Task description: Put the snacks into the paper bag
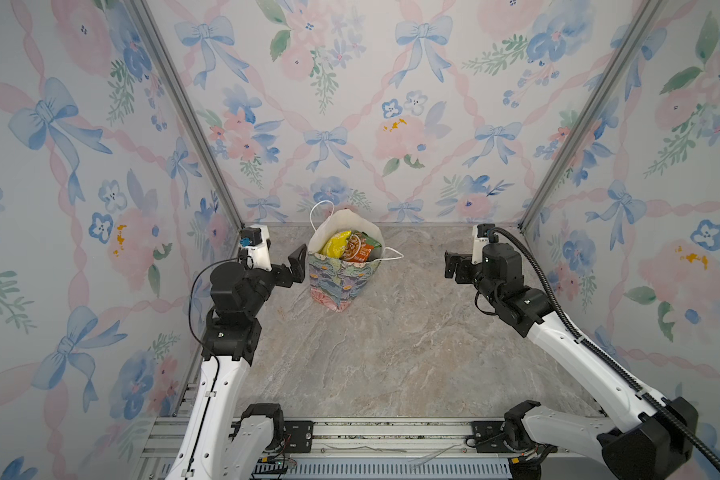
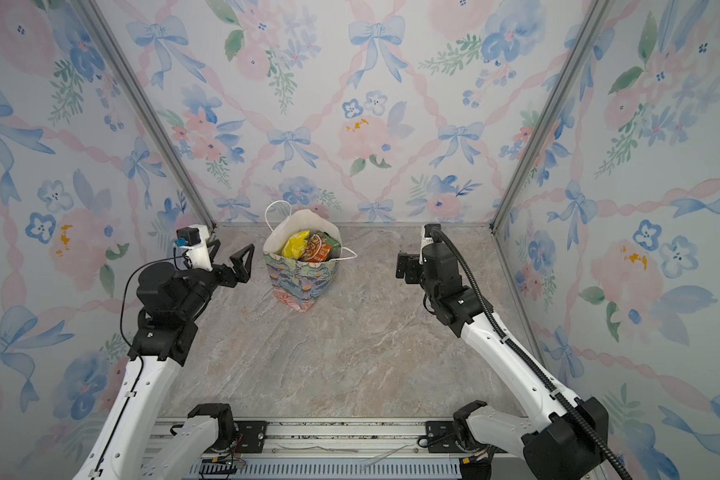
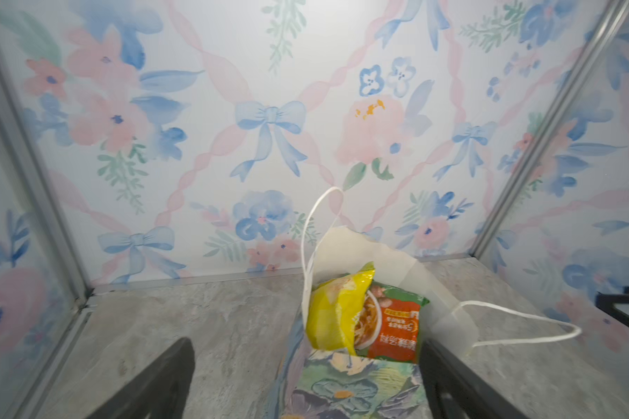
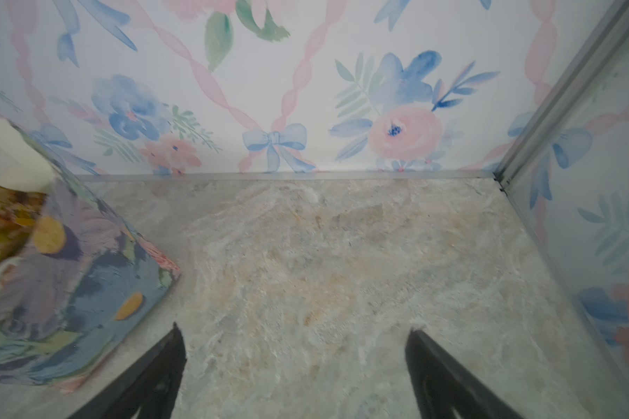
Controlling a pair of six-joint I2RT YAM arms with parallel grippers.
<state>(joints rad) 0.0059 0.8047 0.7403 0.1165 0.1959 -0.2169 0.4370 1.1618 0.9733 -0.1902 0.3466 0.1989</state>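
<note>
The paper bag [image 1: 341,280] [image 2: 302,280] stands upright near the back wall, with its white inside showing in both top views. Snacks fill it: a yellow pouch [image 1: 335,243] [image 3: 336,312] and an orange-green pouch [image 1: 361,250] [image 3: 396,333] stick up at the mouth, and the ones beneath them are hidden. My left gripper [image 1: 288,262] [image 3: 305,342] is open and empty, just left of the bag's rim. My right gripper [image 1: 454,264] [image 4: 295,328] is open and empty over bare table, well to the right of the bag [image 4: 73,275].
One white cord handle [image 1: 321,208] stands up at the bag's back and another [image 1: 391,253] droops over its right side. Floral walls close in the marble table [image 1: 391,353] on three sides. A metal rail [image 1: 371,436] runs along the front edge.
</note>
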